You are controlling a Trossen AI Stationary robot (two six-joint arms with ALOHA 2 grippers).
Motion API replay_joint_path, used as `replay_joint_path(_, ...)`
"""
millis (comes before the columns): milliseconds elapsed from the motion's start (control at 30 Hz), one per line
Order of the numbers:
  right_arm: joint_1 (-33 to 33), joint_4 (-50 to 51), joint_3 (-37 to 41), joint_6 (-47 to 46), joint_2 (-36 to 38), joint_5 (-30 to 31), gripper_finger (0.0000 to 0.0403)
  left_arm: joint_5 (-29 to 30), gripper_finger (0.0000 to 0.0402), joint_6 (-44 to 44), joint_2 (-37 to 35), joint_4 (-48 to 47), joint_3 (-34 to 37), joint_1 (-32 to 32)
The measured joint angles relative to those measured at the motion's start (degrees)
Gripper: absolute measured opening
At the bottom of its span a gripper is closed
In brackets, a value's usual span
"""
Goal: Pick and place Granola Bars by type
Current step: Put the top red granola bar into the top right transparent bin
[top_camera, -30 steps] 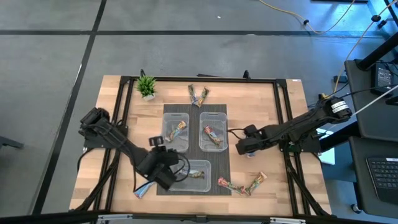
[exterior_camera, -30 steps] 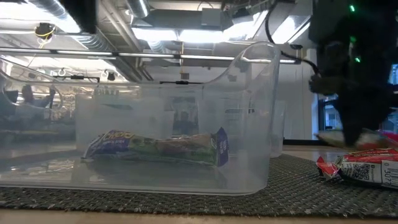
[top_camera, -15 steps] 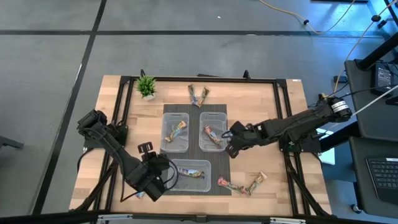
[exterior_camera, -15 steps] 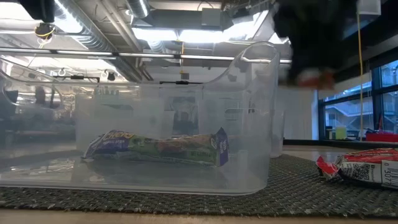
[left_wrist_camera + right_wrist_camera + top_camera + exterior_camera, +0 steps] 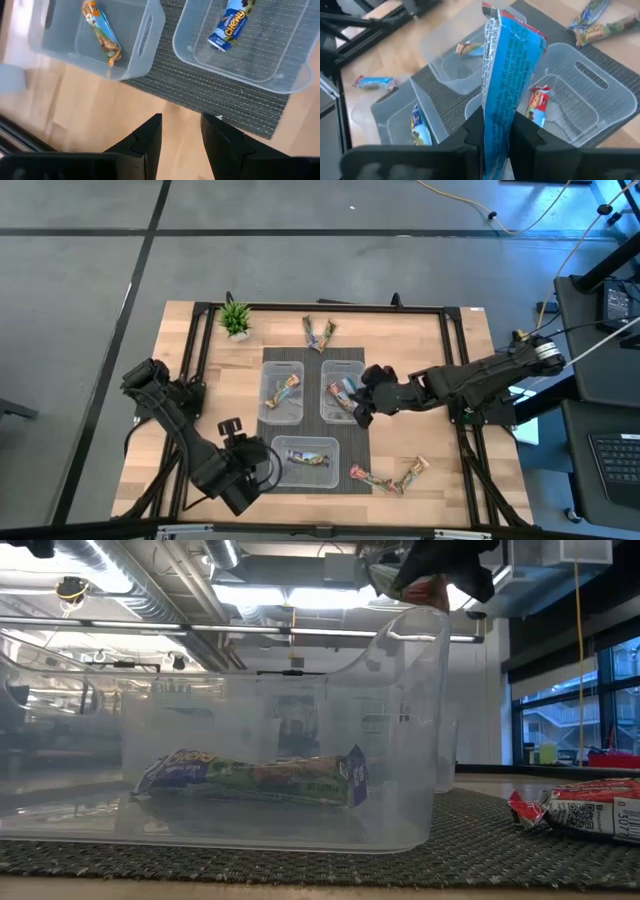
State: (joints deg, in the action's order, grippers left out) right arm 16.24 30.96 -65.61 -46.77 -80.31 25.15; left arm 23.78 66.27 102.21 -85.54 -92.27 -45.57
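Since the earlier frames the right gripper (image 5: 360, 402) has swung in from the bare wood to the edge of the clear plastic bin on the right (image 5: 342, 367), while the left gripper (image 5: 236, 478) has drawn back toward the table's near-left corner.

High view: three clear bins stand on a dark woven mat (image 5: 368, 448). Loose granola bars lie beside the small green potted plant's (image 5: 235, 318) side of the table (image 5: 318, 332) and near the front edge (image 5: 388, 476).

Low view: a blue-wrapped chewy bar (image 5: 255, 777) lies flat inside the near clear bin (image 5: 400, 740).

Left wrist view: the left fingers (image 5: 150, 137) stand slightly apart over bare wood, gripping nothing.

Right wrist view: the right fingers (image 5: 525, 135) are clamped on a blue-white wrapped granola bar (image 5: 504, 85), held upright above the bins.
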Motion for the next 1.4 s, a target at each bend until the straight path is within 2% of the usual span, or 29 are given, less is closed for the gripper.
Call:
replay_joint_path(133, -2.0, 0.0, 0.0, -4.0, -1.7, 0.7, 0.0064, -3.6, 0.0130, 4.2, 0.0, -0.3, 0.0, -0.2)
replay_joint_path(367, -6.2, 0.0, 0.0, -2.2, -7.8, -1.7, 0.0064, -3.3, 0.0129, 10.7, 0.0, -0.5, 1.1, -1.1)
replay_joint_path(533, -9.0, 0.1, 0.0, -2.1, -11.7, -3.3, 0.0064, -8.0, 0.0129, 15.5, 0.1, 0.3, 8.1, -1.2)
replay_joint_path(767, -11.9, 0.0, 0.0, -2.1, -14.5, -8.8, 0.0064, -12.8, 0.0129, 17.7, 0.1, 9.4, 16.8, -1.3)
replay_joint_path(967, -12.3, 0.1, 0.0, -2.0, -16.7, -8.7, 0.0064, -13.1, 0.0129, 18.5, 0.1, 18.8, 21.8, -1.3)
replay_joint_path(1400, -12.3, -0.1, 0.0, 0.7, -19.4, -10.7, 0.0066, -10.8, 0.0130, 20.0, 0.0, 21.7, 24.3, -1.2)
